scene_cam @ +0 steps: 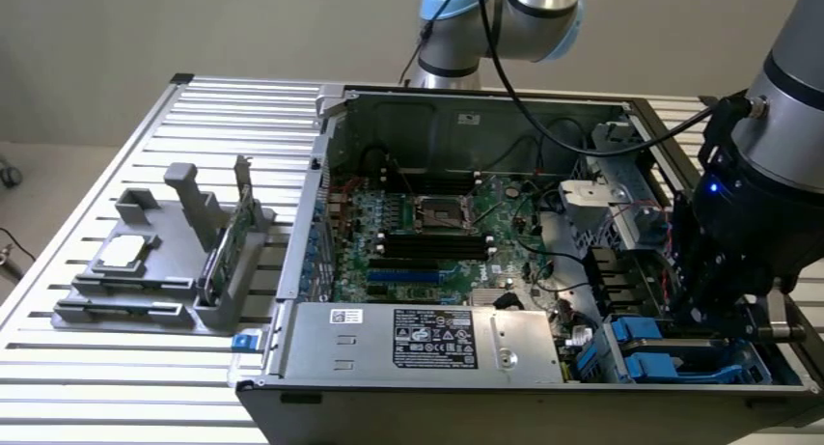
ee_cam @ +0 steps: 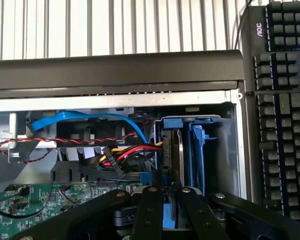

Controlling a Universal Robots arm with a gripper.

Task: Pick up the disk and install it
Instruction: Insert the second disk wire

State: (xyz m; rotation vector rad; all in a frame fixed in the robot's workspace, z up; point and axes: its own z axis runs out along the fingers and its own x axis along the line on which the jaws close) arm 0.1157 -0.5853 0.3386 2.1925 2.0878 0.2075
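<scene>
The disk (ee_cam: 172, 155) stands edge-on in the drive bay at the corner of the computer case (scene_cam: 322, 175). Its grey metal body sits in a bright blue carrier. My gripper (ee_cam: 169, 192) reaches into the bay. Its two black fingers (ee_cam: 152, 205) lie close on either side of the disk's near end, with blue plastic showing between them. In the exterior view the gripper (scene_cam: 719, 315) hangs low over the bay at the exterior view's right. A second blue carrier (ee_cam: 197, 150) sits right beside the disk.
Red, yellow and black power wires (ee_cam: 125, 155) and a blue cable (ee_cam: 80, 120) crowd the bay's side. The motherboard (scene_cam: 425, 223) and power supply (scene_cam: 438, 339) fill the case. A grey fixture (scene_cam: 168, 262) holds a silver chip (scene_cam: 125, 252). A keyboard (ee_cam: 285, 100) lies outside the case.
</scene>
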